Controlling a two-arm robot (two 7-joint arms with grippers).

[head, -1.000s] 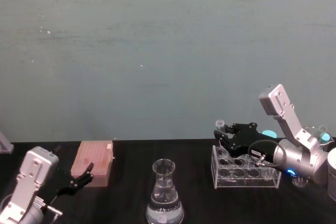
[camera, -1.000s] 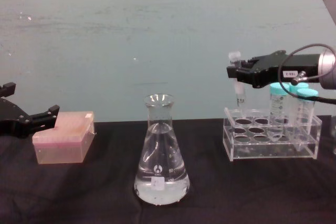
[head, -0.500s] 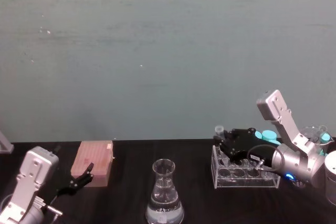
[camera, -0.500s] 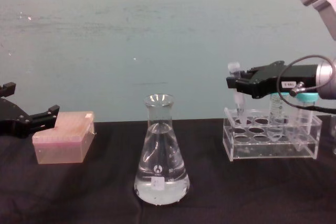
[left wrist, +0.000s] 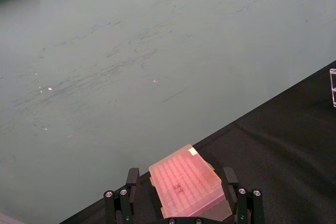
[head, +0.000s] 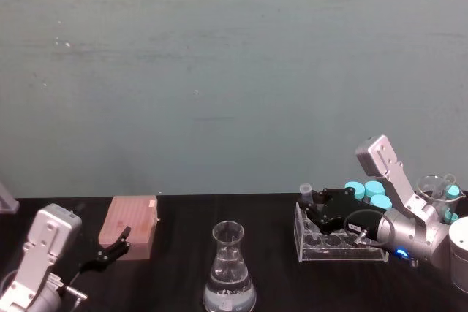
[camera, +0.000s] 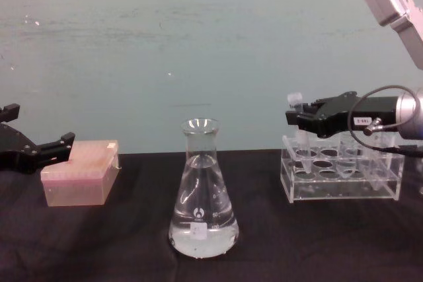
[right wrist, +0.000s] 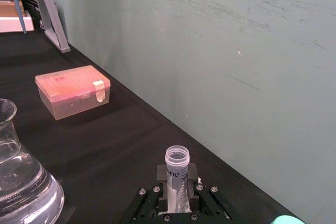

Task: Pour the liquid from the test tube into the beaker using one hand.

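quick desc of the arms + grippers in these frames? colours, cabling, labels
Both arms have silver-grey boxy links. The left gripper is matte black with angular fingers. The right gripper is black too, with visible screw heads, a small white printed label, a black cable looping to the wrist and a blue light on the arm near the wrist.

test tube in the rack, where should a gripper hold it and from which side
Grip the test tube just under its whitish rim, coming in level from the right, as the right gripper does. It stands upright with its lower part inside the rack, leaving that top part free.
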